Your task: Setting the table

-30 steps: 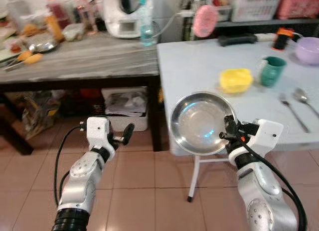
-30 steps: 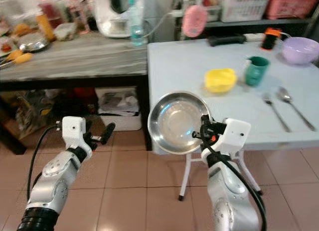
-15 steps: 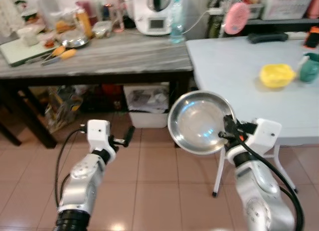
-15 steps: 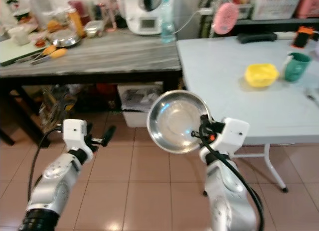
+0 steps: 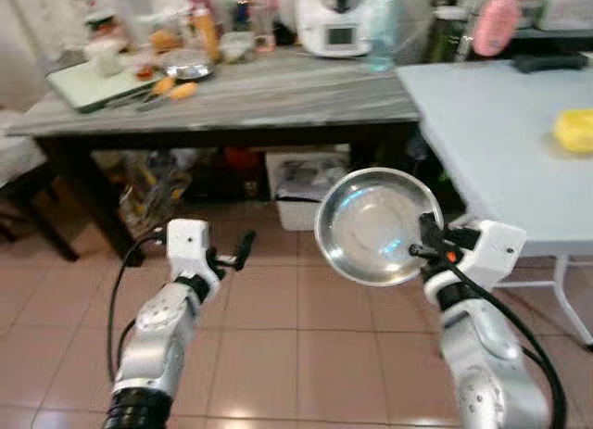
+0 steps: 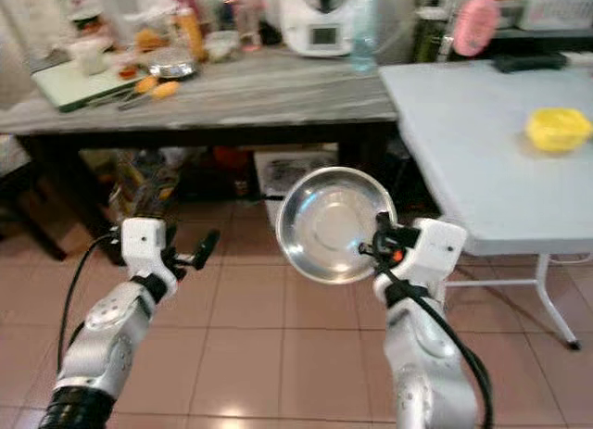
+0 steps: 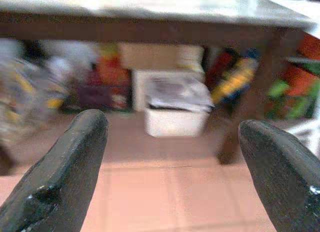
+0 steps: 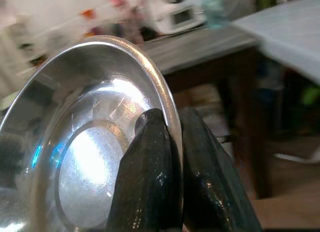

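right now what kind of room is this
Probably a home kitchen or dining area: a grey-topped counter crowded with bottles and a white kitchen appliance, a white folding table holding a yellow bowl, and a tiled floor.

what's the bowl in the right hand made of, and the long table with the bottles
The bowl, pinched at its rim by the right hand, looks like polished metal, probably stainless steel: silver, with mirror-like glints. The long table has a grey streaked top, seemingly marble-look stone or laminate, on dark legs that could be wood.
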Robot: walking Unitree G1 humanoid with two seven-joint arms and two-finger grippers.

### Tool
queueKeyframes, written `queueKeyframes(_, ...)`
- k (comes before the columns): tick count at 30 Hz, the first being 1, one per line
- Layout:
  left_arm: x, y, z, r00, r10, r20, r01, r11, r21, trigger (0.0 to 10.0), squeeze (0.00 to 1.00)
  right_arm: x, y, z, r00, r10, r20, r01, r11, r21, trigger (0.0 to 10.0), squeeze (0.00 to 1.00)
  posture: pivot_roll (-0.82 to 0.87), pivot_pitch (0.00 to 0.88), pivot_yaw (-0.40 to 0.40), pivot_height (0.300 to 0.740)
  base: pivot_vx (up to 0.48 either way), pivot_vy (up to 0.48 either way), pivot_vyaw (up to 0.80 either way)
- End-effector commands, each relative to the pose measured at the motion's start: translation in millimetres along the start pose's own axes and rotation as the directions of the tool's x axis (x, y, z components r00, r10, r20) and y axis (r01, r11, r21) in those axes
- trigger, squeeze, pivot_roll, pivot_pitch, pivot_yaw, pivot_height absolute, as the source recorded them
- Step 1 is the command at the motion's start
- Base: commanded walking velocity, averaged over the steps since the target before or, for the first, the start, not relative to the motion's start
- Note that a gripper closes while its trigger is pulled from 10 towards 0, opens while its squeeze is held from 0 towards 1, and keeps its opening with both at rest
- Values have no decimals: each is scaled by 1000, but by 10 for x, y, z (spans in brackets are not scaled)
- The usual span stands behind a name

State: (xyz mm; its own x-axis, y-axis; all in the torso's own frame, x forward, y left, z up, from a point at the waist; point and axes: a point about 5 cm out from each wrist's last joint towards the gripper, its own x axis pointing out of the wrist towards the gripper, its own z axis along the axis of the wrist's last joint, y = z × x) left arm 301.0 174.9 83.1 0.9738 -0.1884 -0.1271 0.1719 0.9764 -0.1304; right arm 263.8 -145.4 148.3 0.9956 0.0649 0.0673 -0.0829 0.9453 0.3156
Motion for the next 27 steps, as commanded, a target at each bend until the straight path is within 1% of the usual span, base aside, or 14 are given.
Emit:
queueKeyframes(1, 29, -53, 49, 1000, -8, 26, 8, 1000, 16, 10000, 0, 2, -63, 48, 1000, -16, 16, 16, 1000, -17, 10000, 0, -92, 8, 58, 740, 0, 0, 0)
queueKeyframes(3, 35, -56, 51, 1000, -13, 24, 13, 1000, 14, 10000, 0, 6, -72, 46, 1000, -17, 15, 17, 1000, -18, 10000, 0, -92, 7, 56, 740, 0, 0, 0)
queueKeyframes(6, 35, -75, 57, 999, -35, 33, 36, 999, -9, 10000, 0, 8, -70, 47, 1000, -14, 15, 15, 1000, -22, 10000, 0, -94, 5, 55, 740, 0, 0, 0)
queueKeyframes(9, 35, -80, 58, 999, -34, 35, 34, 999, -1, 10000, 0, 6, -76, 47, 1000, -15, 14, 15, 1000, -23, 10000, 0, -96, 4, 53, 740, 0, 0, 0)
queueKeyframes(11, 35, -89, 59, 998, -44, 39, 44, 999, -13, 10000, 0, 6, -76, 51, 1000, -15, 16, 16, 1000, -25, 10000, 0, -98, 4, 53, 740, 0, 0, 0)
queueKeyframes(16, 38, -102, 64, 997, -51, 50, 52, 999, -12, 10000, 0, 7, -82, 57, 1000, -17, 18, 18, 999, -29, 10000, 0, -101, 5, 53, 740, 0, 0, 0)
queueKeyframes(27, 37, -137, 65, 996, -69, 52, 70, 997, -20, 10000, 0, 5, -81, 61, 1000, -23, 21, 24, 999, -29, 10000, 0, -102, 9, 57, 740, 297, 0, 0)
